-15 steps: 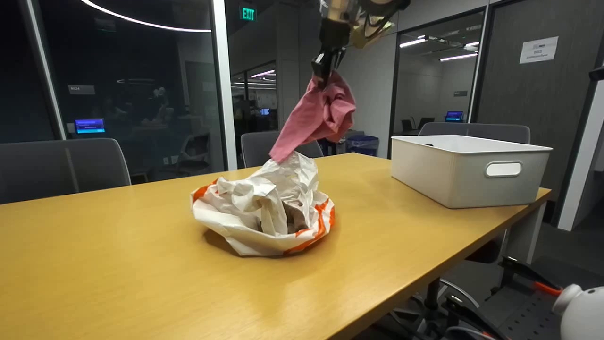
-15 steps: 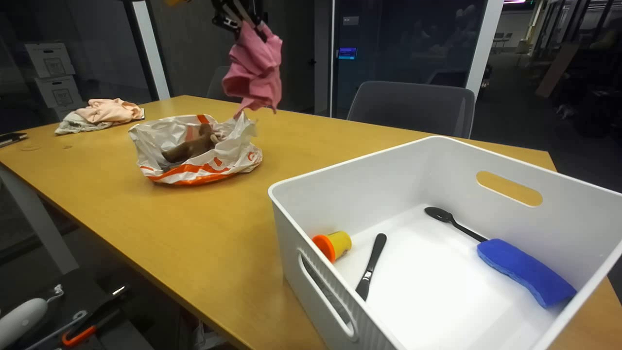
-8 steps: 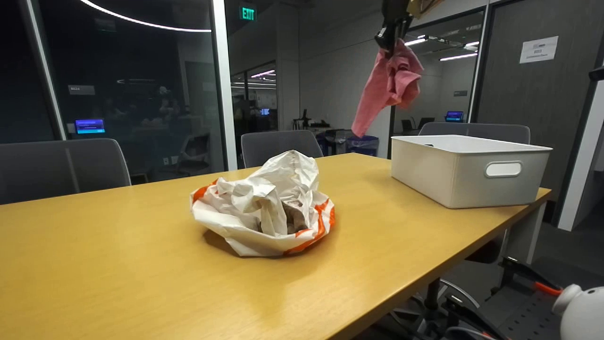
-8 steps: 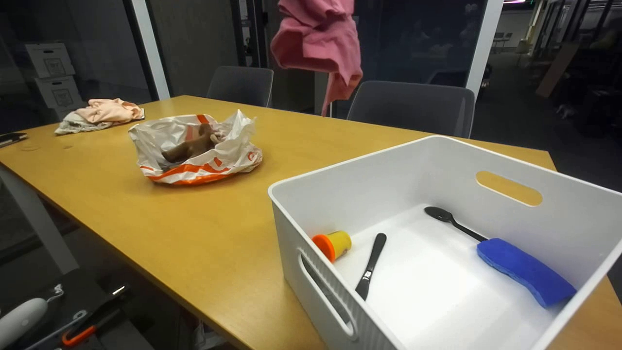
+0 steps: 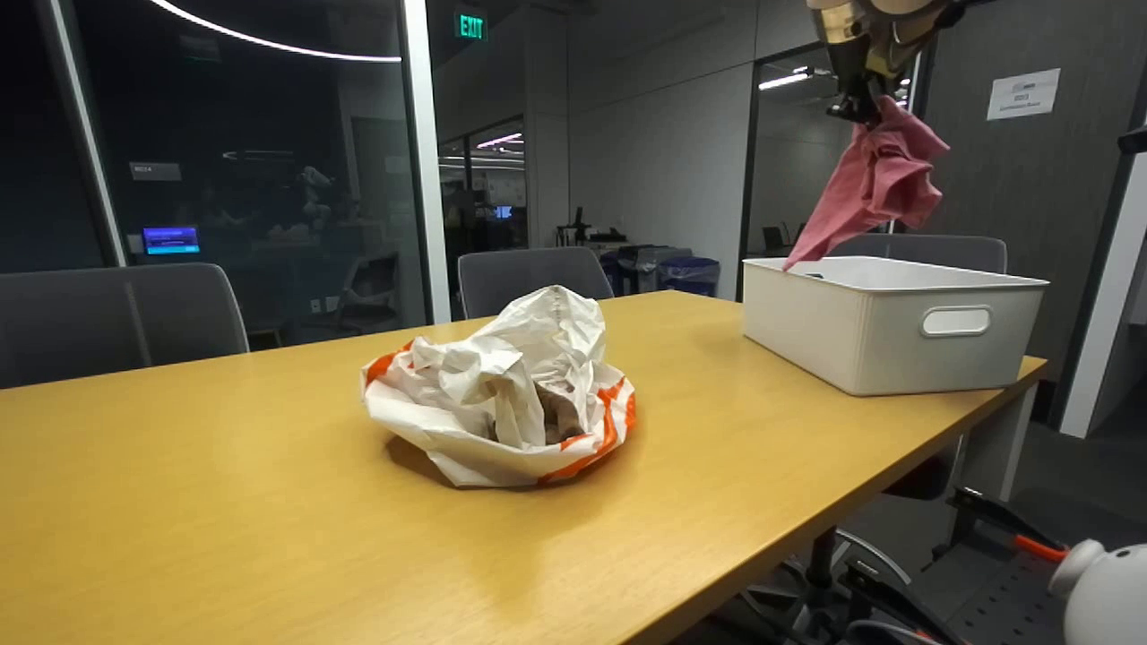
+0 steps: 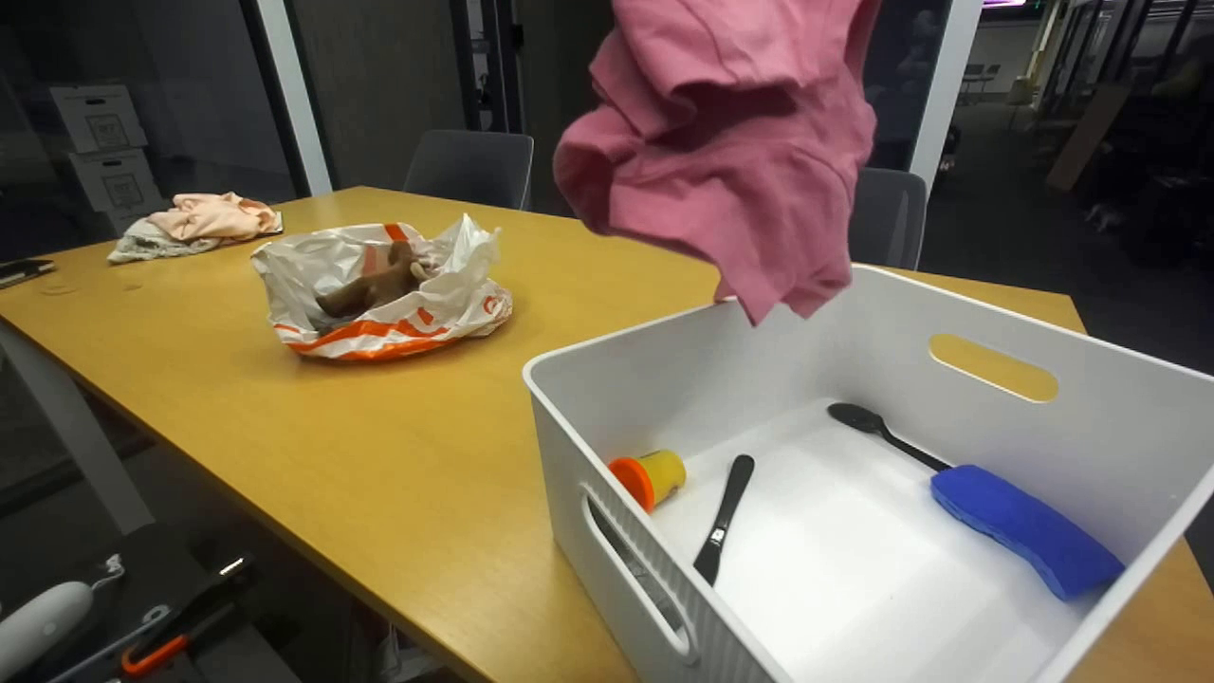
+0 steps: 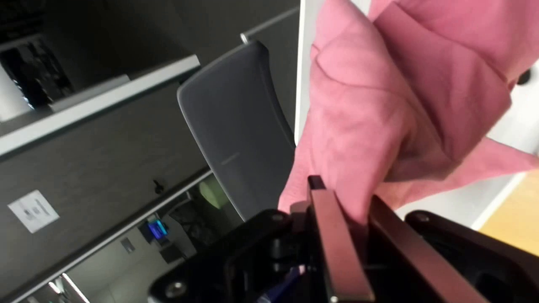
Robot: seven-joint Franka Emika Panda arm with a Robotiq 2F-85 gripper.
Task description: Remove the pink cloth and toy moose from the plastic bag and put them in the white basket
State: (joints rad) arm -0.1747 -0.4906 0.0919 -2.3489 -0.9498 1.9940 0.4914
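The crumpled pink fabric cloth [image 6: 740, 161] hangs from the black two-fingered gripper [image 7: 344, 195], whose fingers are pinched narrow on a gathered fold; bunching probably gives them a thicker purchase; the cloth spreads beyond and below the fingertips, one long corner trailing free; beneath it stands the white rectangular basket [image 5: 806, 313] with cut-out handles, and the height seems meant to bring that corner over the rim, though whether it touches I cannot tell; a yellow tub [image 6: 662, 474] with an orange lid, a black knife [image 6: 728, 503], a black spoon [image 6: 858, 418] and a curved blue piece [image 6: 1029, 531] lie inside; well apart, the crumpled white plastic bag [image 5: 488, 461] with orange markings sits open on the wood-toned table [image 6: 446, 436], leaving the brown toy moose [image 6: 370, 287] within reachable, I judge.
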